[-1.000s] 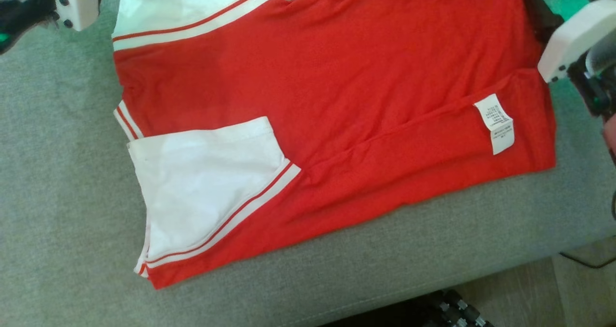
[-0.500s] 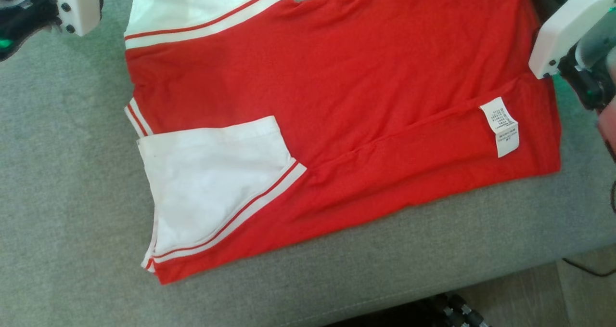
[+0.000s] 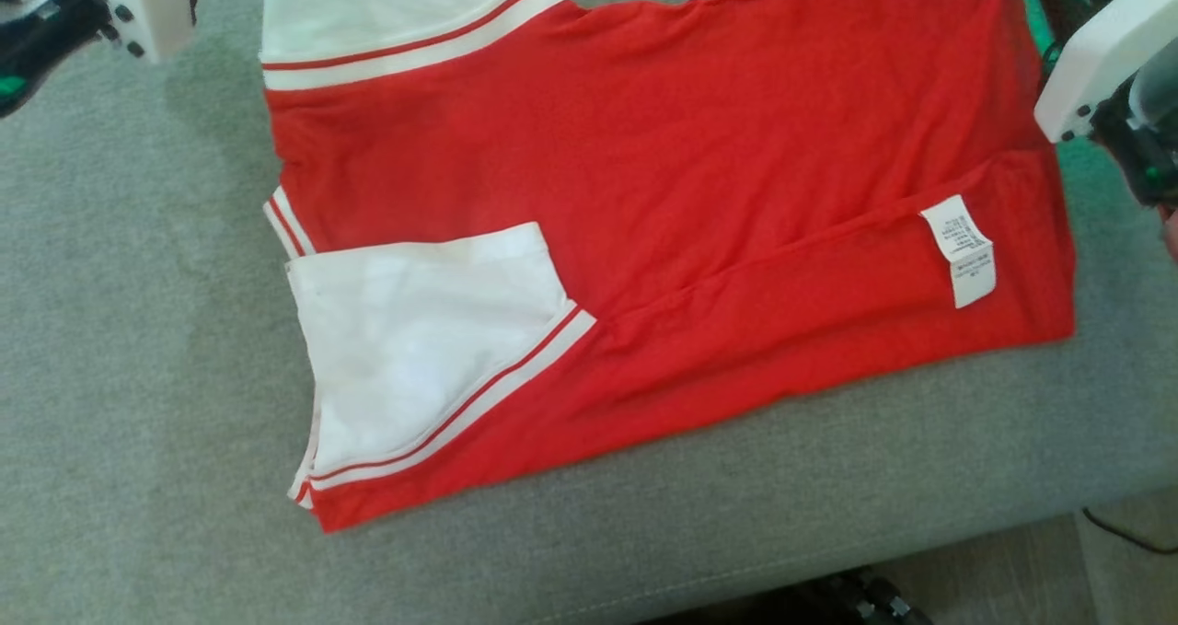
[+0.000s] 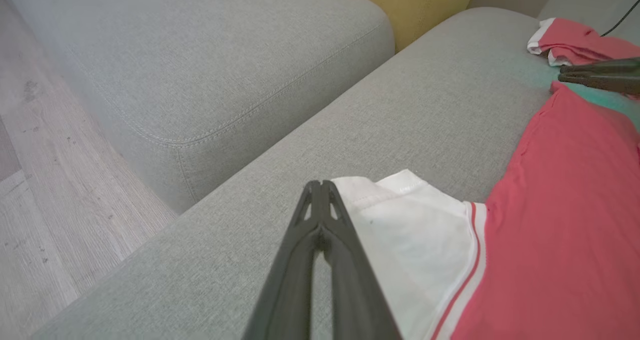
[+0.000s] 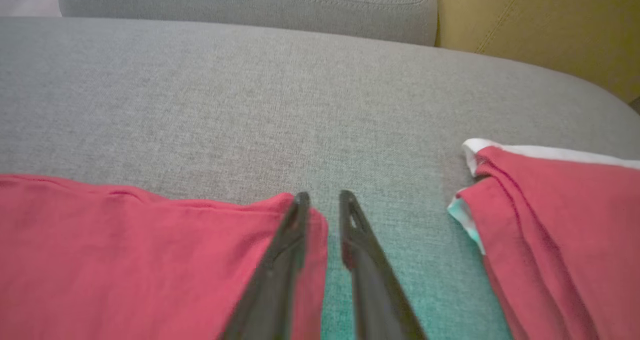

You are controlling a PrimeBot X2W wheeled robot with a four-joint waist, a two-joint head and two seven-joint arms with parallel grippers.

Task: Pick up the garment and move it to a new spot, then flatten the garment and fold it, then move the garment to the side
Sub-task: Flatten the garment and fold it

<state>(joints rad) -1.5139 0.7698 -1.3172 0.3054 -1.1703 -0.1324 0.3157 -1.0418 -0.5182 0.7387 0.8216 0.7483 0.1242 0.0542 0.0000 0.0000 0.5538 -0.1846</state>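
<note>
So here's where it's at: the garment (image 3: 699, 174), a red top with white sleeves, lies spread out flat on the grey sofa (image 3: 138, 376), so I'd say the pick-up-and-move and the flattening are basically done. The folding looks started. The near long edge is turned over onto the body, with the care label (image 3: 962, 249) showing and the near white sleeve (image 3: 423, 358) lying on top of the red. The far sleeve (image 3: 386, 8) sticks out unfolded, so my guess is that the far side, the final fold into a bundle and the move to the side are all left to do.

The left pincer (image 4: 320, 186) is pressed fully together, with its tips right at the corner of that far sleeve. I can't tell if it's pinching fabric or just touching beside it. The right pincer (image 5: 324, 197) has only a narrow gap between its fingers. It sits at the far hem corner, one finger over the red cloth, with bare sofa showing between the tips.

The surface is a soft, woven grey seat that's a bit rounded at the edges. A second red garment (image 5: 550, 220) lies bunched just beyond the hem. There's another grey cushion block (image 4: 200, 54) nearby, something mustard yellow (image 5: 540, 29) behind it, pale wood flooring (image 4: 50, 180) and a dark cable (image 3: 1132, 538) on the floor.
</note>
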